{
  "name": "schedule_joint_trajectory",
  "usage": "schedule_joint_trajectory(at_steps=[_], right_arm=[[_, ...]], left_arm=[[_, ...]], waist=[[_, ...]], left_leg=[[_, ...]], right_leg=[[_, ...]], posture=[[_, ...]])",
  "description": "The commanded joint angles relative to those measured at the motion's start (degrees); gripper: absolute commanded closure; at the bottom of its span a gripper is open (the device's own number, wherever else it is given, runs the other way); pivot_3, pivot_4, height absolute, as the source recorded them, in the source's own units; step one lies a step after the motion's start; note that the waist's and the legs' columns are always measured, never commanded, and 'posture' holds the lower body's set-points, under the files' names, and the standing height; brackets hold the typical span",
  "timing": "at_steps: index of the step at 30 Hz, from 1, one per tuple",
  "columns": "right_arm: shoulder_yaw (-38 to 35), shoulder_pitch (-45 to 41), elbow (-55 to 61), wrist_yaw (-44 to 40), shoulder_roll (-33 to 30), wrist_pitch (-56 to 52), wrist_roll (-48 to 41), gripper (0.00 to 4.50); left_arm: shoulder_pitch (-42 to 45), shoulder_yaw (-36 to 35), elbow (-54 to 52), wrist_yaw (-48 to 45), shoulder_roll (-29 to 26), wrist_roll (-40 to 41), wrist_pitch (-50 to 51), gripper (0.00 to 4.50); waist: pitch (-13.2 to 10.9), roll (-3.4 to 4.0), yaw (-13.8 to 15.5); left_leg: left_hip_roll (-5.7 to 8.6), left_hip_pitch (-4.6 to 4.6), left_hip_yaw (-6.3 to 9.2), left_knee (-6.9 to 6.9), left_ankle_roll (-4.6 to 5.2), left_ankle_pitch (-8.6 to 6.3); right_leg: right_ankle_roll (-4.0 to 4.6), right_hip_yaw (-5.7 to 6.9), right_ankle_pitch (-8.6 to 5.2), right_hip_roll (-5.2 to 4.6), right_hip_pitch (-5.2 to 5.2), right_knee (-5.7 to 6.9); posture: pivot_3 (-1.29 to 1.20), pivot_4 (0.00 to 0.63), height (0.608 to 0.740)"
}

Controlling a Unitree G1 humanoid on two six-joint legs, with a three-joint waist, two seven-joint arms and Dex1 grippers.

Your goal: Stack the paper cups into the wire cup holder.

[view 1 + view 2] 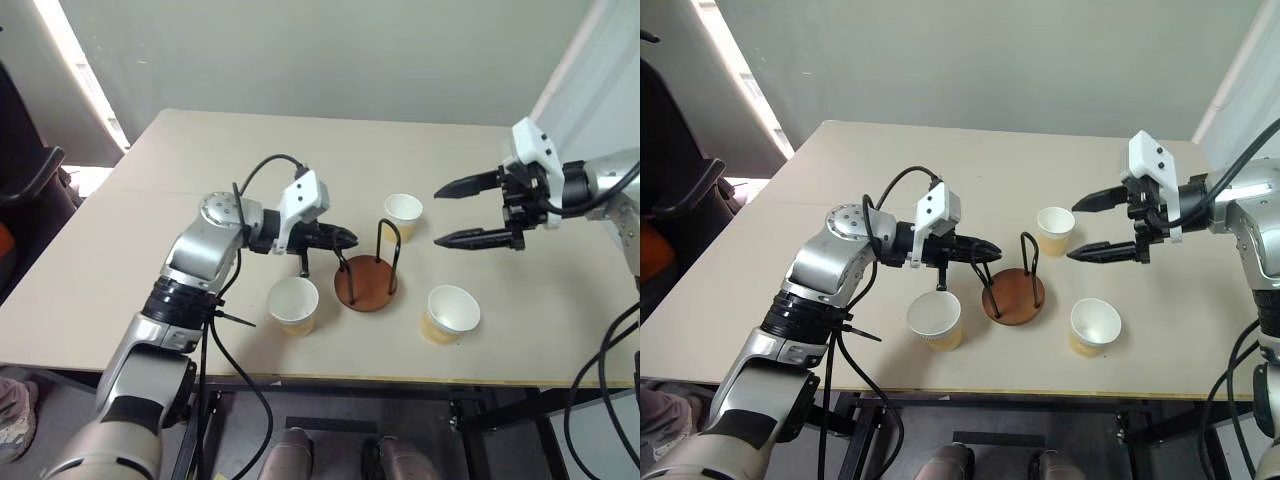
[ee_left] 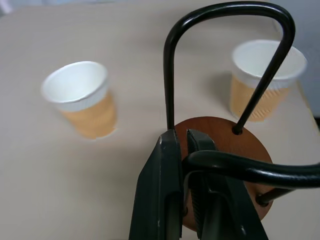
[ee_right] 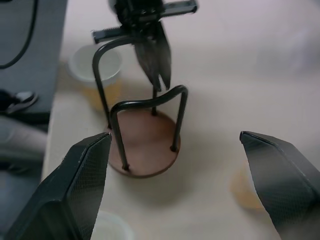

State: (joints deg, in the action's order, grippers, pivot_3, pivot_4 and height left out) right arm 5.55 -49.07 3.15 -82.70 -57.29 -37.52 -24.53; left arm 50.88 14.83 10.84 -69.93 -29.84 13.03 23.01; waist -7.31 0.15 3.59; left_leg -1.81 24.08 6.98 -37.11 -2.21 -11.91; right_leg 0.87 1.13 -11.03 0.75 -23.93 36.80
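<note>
A beige table (image 1: 200,160) is seen carrying the wire cup holder (image 1: 367,283) near its middle. Three paper cups are set upright around the holder: one (image 1: 293,305) at the near left, one (image 1: 450,313) at the near right, one (image 1: 403,215) just beyond it. The left gripper (image 2: 181,150) is closed on a wire loop. The right gripper (image 1: 447,213) is held spread above the table, empty.

Beige table (image 1: 200,180), dark chair (image 1: 25,190) at its left
</note>
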Motion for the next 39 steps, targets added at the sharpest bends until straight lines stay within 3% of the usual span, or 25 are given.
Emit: schedule_joint_trajectory(at_steps=[1,14,18,27,39], right_arm=[[-3.23,1.01,3.52,-1.09,-2.57,-1.54,-2.49,0.21],[-3.87,4.42,6.91,0.90,-4.42,-3.27,-3.66,0.21],[-3.83,4.57,7.02,1.32,-4.43,-3.37,-3.66,0.21],[-3.81,4.74,7.15,2.01,-4.61,-3.59,-3.50,0.21],[-2.00,10.00,10.46,-1.25,-9.26,-2.26,-2.29,0.21]], left_arm=[[1.53,0.14,-0.15,-0.87,0.93,-0.59,-2.79,4.47],[-1.25,2.14,1.61,0.24,0.69,-5.04,-3.13,4.47],[-1.73,2.35,1.53,-0.96,0.31,-4.60,-2.64,3.38],[-1.09,2.00,2.92,0.45,0.77,-6.40,-5.09,0.20],[-0.34,-0.73,-1.96,-6.60,-8.19,-4.73,-7.02,0.20]], waist=[[0.00,0.00,-0.03],[0.00,0.00,-0.24],[0.00,0.00,-0.24],[0.00,0.00,-0.28],[0.00,0.00,-0.42]], left_leg=[[0.00,0.00,-0.01,-0.01,0.01,0.00],[0.12,-0.08,-0.66,-0.17,0.47,-0.24],[0.11,0.00,-0.87,-0.70,0.81,-0.56],[0.10,-0.01,-1.09,-0.99,1.02,-0.86],[0.10,-0.01,-1.12,-0.96,1.02,-0.92]], right_leg=[[-0.02,-0.02,0.01,0.00,0.01,-0.01],[-0.83,-1.21,-0.25,0.18,0.01,-0.02],[-1.03,-1.41,-0.28,0.17,0.02,-0.01],[-1.13,-1.56,-0.29,0.09,0.03,-0.01],[-1.12,-1.60,-0.32,0.10,0.02,-0.02]], posture=[[0.00,0.150,0.740],[0.00,0.150,0.740],[0.00,0.150,0.740],[0.00,0.150,0.740],[0.00,0.150,0.740]])
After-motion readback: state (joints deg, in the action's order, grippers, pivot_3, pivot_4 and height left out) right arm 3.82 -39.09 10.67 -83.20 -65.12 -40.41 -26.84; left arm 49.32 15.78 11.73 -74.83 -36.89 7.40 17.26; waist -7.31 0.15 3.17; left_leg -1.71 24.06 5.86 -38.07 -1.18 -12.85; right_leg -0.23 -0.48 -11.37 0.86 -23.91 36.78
